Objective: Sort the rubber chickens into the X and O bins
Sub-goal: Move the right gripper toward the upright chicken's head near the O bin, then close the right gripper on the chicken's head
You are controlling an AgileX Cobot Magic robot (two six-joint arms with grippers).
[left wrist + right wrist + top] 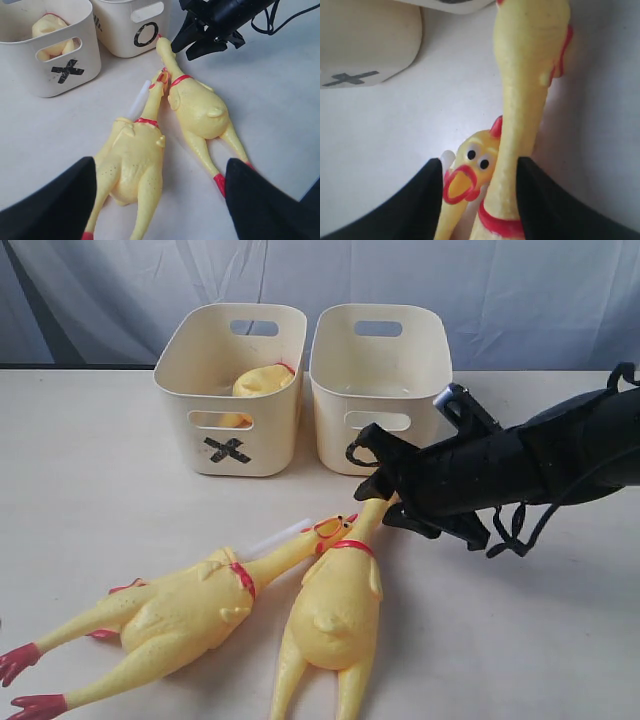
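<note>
Two whole rubber chickens lie side by side on the table, necks toward the bins: the left one (175, 615) (132, 155) and the right one (335, 605) (200, 107). My right gripper (385, 505) (480, 162) is open, and its fingers straddle the right chicken's neck (525, 100) and the left chicken's head (472, 160). My left gripper (160, 165) hangs open above the chickens' legs and holds nothing; the exterior view does not show it. The X bin (260, 435) (30, 75) holds a yellow chicken piece (262, 380) (50, 32). The O bin (335, 440) (125, 37) stands right of it.
A white tube (270, 538) (139, 102) lies against the left chicken's neck. The right arm (540, 460) stretches in from the right edge, low over the table, with loose black cables. A pale curtain hangs behind the bins.
</note>
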